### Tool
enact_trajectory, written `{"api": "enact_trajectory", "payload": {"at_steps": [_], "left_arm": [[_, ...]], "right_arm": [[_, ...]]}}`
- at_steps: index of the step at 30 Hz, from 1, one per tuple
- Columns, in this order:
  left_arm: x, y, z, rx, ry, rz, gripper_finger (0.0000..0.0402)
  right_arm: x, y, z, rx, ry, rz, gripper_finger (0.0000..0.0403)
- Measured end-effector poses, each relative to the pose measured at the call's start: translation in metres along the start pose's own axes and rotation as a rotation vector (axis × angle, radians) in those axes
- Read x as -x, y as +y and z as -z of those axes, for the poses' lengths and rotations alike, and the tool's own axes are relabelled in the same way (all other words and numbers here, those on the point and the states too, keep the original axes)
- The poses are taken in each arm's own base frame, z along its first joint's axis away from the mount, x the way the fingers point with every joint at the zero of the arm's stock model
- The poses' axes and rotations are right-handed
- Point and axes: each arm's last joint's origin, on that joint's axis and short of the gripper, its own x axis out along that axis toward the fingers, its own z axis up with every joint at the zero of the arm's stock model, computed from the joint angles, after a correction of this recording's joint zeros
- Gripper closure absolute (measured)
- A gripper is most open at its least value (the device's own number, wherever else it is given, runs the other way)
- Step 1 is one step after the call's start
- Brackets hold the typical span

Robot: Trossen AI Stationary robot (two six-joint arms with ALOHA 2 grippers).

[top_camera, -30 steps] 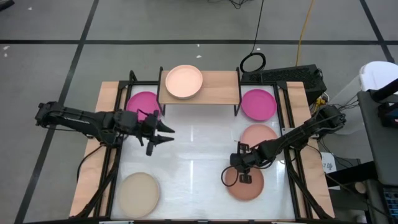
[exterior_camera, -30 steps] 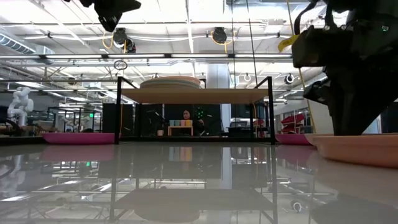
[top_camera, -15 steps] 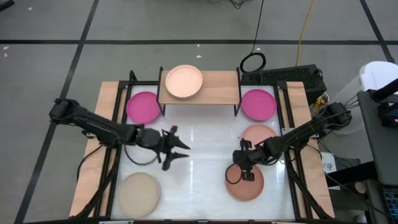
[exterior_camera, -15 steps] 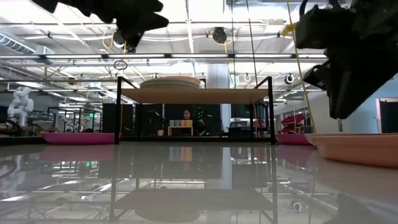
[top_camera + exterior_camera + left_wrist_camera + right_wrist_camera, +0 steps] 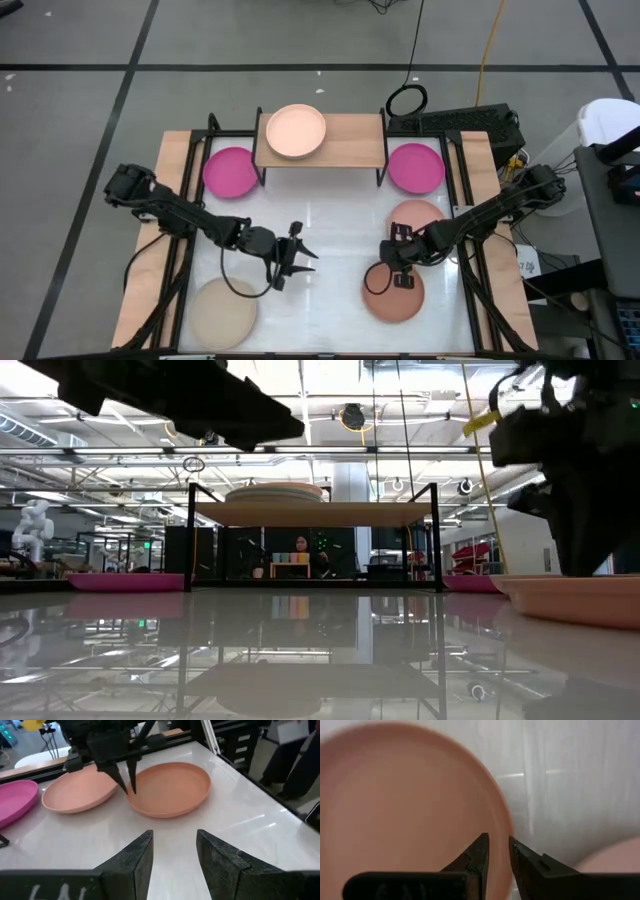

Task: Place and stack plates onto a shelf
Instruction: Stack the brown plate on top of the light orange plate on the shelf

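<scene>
My right gripper (image 5: 400,280) points down at the reddish-brown plate (image 5: 395,298), which lies flat on the table's right near part. The gripper is narrowly open, and its fingers stand astride the plate's far-left rim (image 5: 506,815). The left wrist view shows that gripper (image 5: 127,784) at the plate (image 5: 170,787). My left gripper (image 5: 297,255) hovers open above the table's middle, touching nothing. The shelf (image 5: 350,140) stands at the far edge and carries stacked plates with a pale peach one (image 5: 295,131) on top. My right gripper comes from above, pointing down, with one finger (image 5: 481,850) inside the reddish-brown plate's rim (image 5: 509,827) and the other outside it. The plate lies flat on the table. Whether the fingers touch the rim, I cannot tell.
A peach-pink plate (image 5: 416,217) lies just beyond the reddish-brown one. Magenta plates lie at the shelf's left (image 5: 229,172) and right (image 5: 415,167). A beige plate (image 5: 224,310) sits in the near left corner. Black frame rails (image 5: 462,215) line both table sides.
My left gripper has swung from the table's left part toward the middle and the near edge, staying open. My right gripper has stayed at the reddish-brown plate's rim, shifting slightly toward the far edge; it rose a little and came down again.
</scene>
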Motion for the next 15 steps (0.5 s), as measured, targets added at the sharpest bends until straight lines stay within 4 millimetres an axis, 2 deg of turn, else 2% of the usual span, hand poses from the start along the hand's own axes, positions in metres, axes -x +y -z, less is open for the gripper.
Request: {"api": "enact_trajectory", "payload": {"at_steps": [3,7,12,15], "left_arm": [[-0.008,-0.006,0.007,-0.034,0.003,0.013,0.0245],[-0.026,-0.018,0.011,-0.135,-0.082,0.027,0.0245],[-0.058,-0.031,-0.001,-0.315,-0.137,-0.002,0.0245],[-0.080,-0.035,-0.009,-0.413,-0.115,-0.009,0.0245]], "right_arm": [[-0.007,-0.005,0.008,-0.018,0.016,0.009,0.0346],[-0.013,-0.009,0.011,-0.032,0.000,0.004,0.0346],[-0.015,-0.010,0.006,-0.051,-0.049,-0.022,0.0346],[-0.010,-0.008,0.000,-0.049,-0.095,-0.099,0.0346]]}}
